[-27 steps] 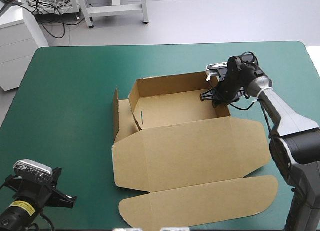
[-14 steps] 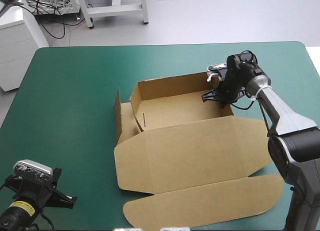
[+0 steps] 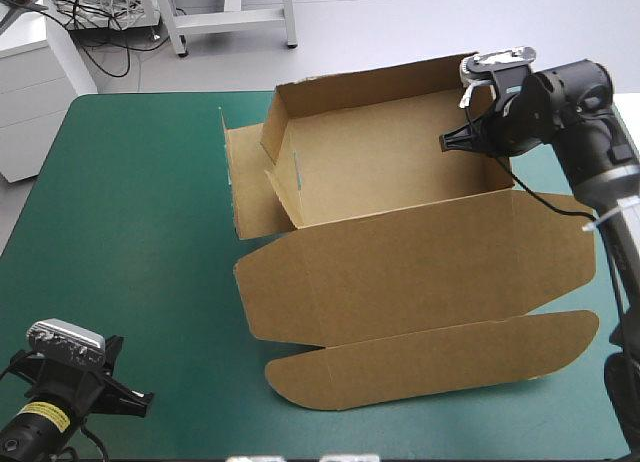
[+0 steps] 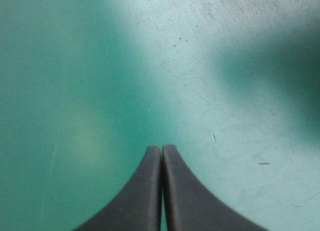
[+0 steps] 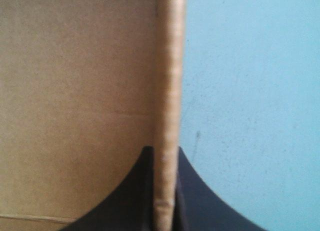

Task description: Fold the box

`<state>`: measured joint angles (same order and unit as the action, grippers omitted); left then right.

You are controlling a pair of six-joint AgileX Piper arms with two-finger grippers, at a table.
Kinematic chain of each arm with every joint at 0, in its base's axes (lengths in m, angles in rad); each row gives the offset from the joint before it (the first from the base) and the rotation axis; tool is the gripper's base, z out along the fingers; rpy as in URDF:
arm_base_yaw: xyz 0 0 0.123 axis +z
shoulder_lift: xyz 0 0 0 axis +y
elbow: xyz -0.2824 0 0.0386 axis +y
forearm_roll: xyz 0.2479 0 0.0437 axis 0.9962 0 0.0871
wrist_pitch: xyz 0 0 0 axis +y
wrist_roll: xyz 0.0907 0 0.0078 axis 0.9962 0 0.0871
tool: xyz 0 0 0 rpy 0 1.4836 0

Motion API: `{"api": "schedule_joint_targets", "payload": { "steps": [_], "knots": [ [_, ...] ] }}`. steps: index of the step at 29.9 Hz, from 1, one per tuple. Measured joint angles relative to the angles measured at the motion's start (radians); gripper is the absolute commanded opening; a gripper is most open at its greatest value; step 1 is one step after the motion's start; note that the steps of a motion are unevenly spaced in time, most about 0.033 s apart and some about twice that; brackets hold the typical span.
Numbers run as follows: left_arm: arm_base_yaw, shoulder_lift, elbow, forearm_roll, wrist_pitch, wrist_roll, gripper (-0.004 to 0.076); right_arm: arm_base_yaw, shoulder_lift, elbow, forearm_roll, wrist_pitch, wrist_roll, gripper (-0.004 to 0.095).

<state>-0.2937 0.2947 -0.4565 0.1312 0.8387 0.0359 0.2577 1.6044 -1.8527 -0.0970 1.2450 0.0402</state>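
Observation:
The brown box [image 3: 400, 232] is an open tray with raised walls and its long lid [image 3: 420, 312] spread toward the table's front. Its tray end is lifted and tilted up off the teal-green cover. My right gripper [image 3: 470, 140] is shut on the box's right side wall near the far corner. In the right wrist view the wall's edge [image 5: 169, 91] runs straight out between the black fingers [image 5: 140, 191], board inside on one side, cover on the other. My left gripper [image 4: 162, 153] is shut on nothing, low over bare cover at the table's front left corner [image 3: 135, 402].
A loose side flap [image 3: 245, 182] stands out at the box's left end. The rounded tuck flap [image 3: 430, 357] lies flat near the table's front edge. Bare cover stretches between the left gripper and the box.
The right gripper has risen and moved toward the far right, lifting the tray end of the box with it. The box now tilts up. The left arm has not moved.

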Motion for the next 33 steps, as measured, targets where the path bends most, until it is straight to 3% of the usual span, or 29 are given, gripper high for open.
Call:
{"api": "schedule_joint_targets", "payload": {
  "steps": [4,10,14,24,29,33],
  "knots": [
    [0.0,0.0,0.0,0.0,0.0,0.0,0.0046,0.0,-0.06,0.0,-0.008,0.001,0.007,-0.002],
    [0.0,0.0,0.0,0.0,0.004,0.0,0.034,0.0,-0.075,0.0,0.008,0.001,0.007,-0.002],
    [0.0,0.0,0.0,0.0,0.003,0.0,0.0468,0.0,-0.075,0.002,0.026,0.001,0.007,-0.002],
    [0.0,0.0,0.0,-0.029,-0.004,-0.021,0.0468,0.0,-0.075,0.002,0.034,0.001,0.004,-0.002],
    [0.0,0.003,-0.006,-0.053,-0.072,-0.026,0.0435,0.0,-0.075,0.002,0.035,0.001,0.003,-0.002],
    [0.0,0.079,-0.1,-0.049,-0.072,-0.026,0.0413,0.0,-0.075,0.002,0.036,0.001,-0.002,-0.002]
  ]
}}
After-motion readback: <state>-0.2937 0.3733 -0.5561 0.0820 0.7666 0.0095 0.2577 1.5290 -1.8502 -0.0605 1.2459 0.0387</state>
